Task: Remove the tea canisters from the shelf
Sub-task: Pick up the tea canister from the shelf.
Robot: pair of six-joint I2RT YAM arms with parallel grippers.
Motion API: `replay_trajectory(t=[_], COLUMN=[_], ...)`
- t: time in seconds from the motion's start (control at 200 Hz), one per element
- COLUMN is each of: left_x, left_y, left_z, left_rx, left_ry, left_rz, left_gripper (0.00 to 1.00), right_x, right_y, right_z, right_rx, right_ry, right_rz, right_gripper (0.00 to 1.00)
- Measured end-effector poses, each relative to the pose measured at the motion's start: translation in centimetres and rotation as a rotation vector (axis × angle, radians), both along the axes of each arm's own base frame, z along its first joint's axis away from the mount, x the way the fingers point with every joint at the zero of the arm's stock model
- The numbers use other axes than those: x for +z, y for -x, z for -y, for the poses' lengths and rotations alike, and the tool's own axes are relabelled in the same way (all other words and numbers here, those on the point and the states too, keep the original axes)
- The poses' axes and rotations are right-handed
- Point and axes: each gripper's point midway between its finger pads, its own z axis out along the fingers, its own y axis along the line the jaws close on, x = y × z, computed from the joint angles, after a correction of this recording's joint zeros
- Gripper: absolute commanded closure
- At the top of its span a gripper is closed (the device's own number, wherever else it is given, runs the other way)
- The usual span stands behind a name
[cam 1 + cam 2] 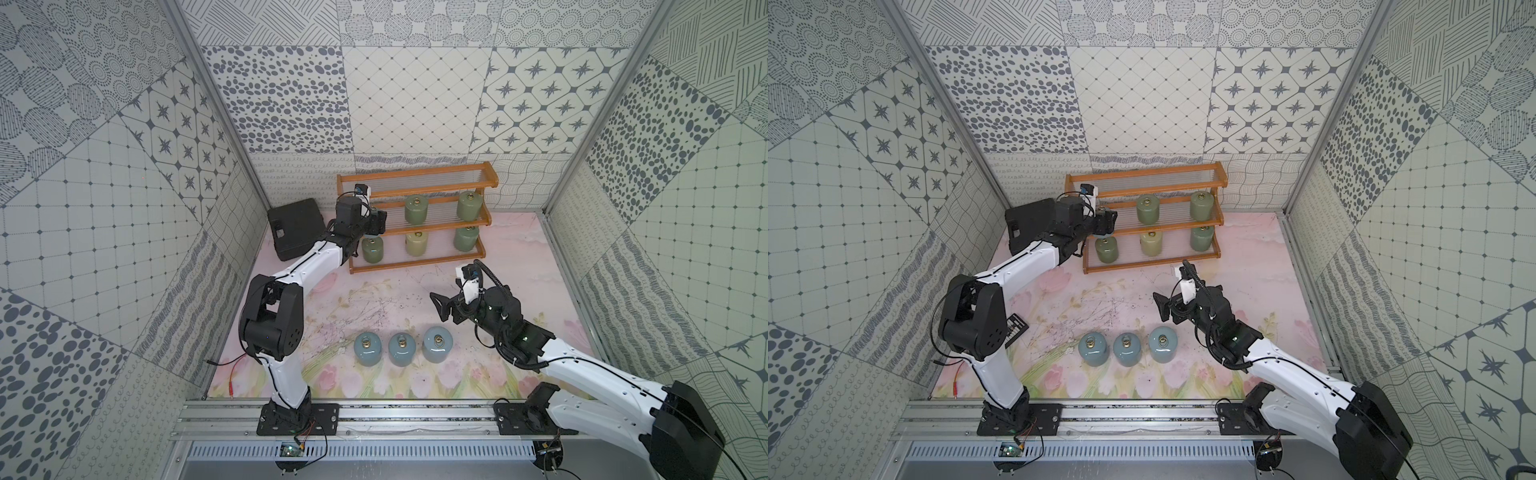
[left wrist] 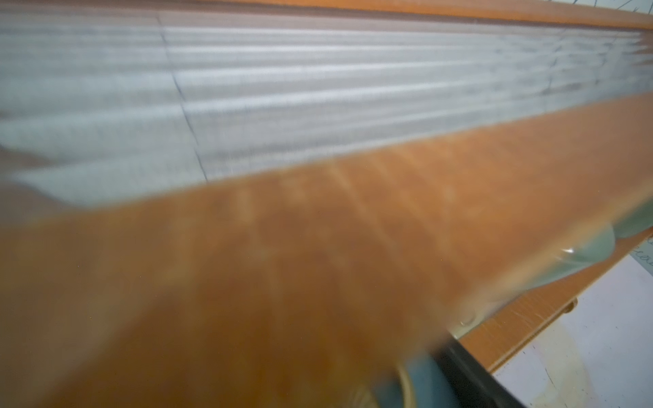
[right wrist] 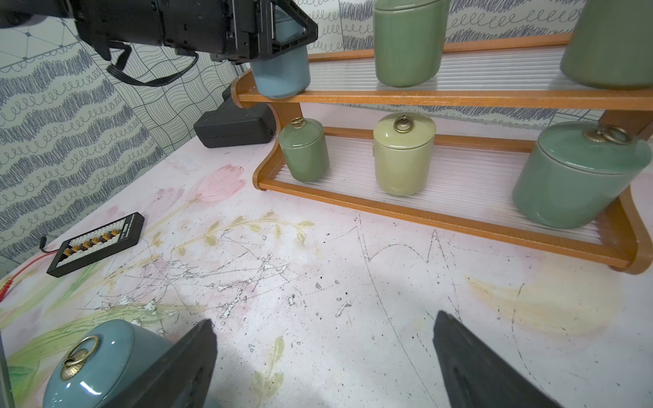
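left gripper (image 3: pixel 279 39) appears to clamp a tilted blue-grey canister (image 3: pixel 281 70) on the shelf (image 3: pixel 406 96), middle tier, 9 o'clock end. a green canister (image 3: pixel 304 152) sits below, black case (image 3: pixel 233 129) beyond at 9 o'clock. right gripper (image 3: pixel 325 356) gapes wide above the mat (image 3: pixel 318 247), three blue-grey canisters (image 1: pixel 401 349) at its 7 o'clock.

Left arm (image 1: pixel 309 257): elbow raised, forearm stretched toward the rear, wrist roughly level. Left gripper (image 3: pixel 282 30): jaws closed about the upper part of a blue canister (image 3: pixel 281 70), one on each side. Right arm (image 1: pixel 582 365): held low, forearm angled inward toward the centre. Right gripper (image 3: pixel 325 371): jaws wide apart, nothing between them. Its fingers (image 3: pixel 190 364) point mainly left, somewhat rearward and slightly down, seen in both top views and the right wrist view.
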Motion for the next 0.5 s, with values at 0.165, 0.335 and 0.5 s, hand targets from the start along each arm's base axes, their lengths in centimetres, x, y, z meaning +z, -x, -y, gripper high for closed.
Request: replay_trajectory(t=[0.165, 0.335, 0.5], left_x=[0.3, 0.2, -1.3], left_y=[2.4, 5.4, 8.8], left_z=[0.0, -0.4, -1.2], left_rx=[-0.025, -0.041, -0.041], left_ry=[-0.003, -0.004, -0.006], left_rz=[-0.027, -0.044, -0.080], left_gripper=[0.28, 0.28, 0.28], right_x=[0.1, 0.1, 0.1], right_y=[0.0, 0.0, 0.1], right_z=[0.0, 0.0, -0.1], right_rx=[0.000, 0.000, 0.005], right_ry=[-0.002, -0.002, -0.003], right_rz=[0.002, 0.003, 0.001], right_gripper=[0.00, 0.00, 0.01])
